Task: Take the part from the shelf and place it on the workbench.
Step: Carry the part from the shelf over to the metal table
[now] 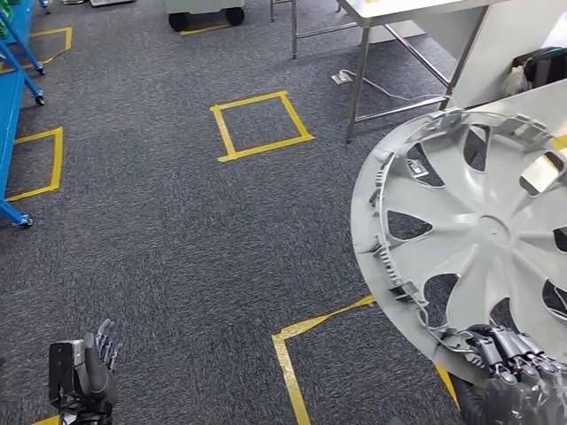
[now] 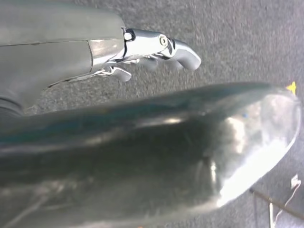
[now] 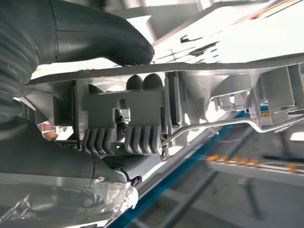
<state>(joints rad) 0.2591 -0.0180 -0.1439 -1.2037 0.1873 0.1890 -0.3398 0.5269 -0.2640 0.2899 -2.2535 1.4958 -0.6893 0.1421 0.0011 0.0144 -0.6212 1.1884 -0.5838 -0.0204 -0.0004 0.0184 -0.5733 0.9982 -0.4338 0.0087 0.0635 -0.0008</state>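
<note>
Right hand [image 1: 515, 367] grasping grey wheel cover's [image 1: 478, 226] lower rim, spoked face tilted up toward camera.

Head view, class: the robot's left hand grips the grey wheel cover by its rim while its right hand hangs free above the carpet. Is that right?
Not quite: the hands are swapped. In the head view the right hand grips the grey wheel cover by its rim, and the left hand hangs free above the carpet.

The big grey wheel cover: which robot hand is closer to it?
Right. The right hand grips the wheel cover at its lower rim; the left hand hangs far across the carpet, holding nothing.
</note>
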